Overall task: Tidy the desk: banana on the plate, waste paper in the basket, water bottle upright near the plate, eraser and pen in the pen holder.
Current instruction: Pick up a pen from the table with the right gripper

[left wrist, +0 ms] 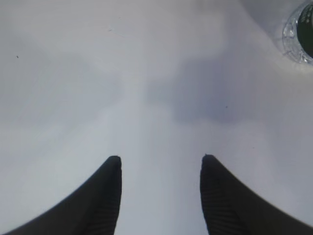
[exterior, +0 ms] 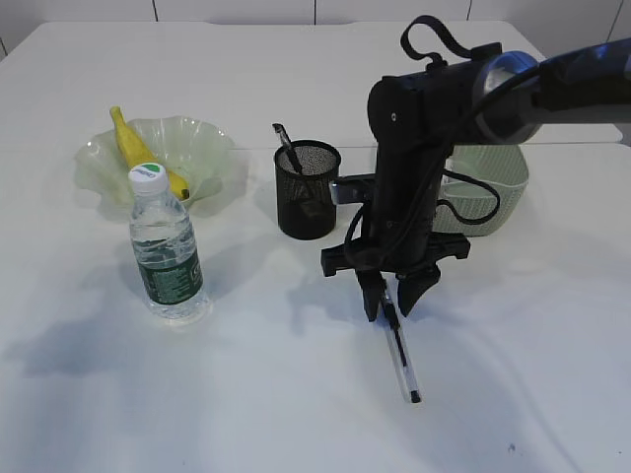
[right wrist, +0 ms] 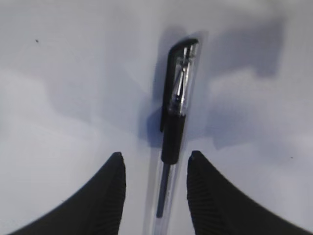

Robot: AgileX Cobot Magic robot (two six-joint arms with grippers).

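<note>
Banana (exterior: 138,150) on plate (exterior: 202,148) at left, water bottle (exterior: 167,246) upright in front of it. Pen holder (exterior: 307,189) centre, basket (exterior: 493,182) to its right. Pen (exterior: 402,350) lies on table (exterior: 296,394) in front of holder, between right gripper (exterior: 394,304) fingers.

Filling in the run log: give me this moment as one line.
right end effector: open, straddling pen on table | left end effector: open, empty | banana on plate | bottle upright
</note>
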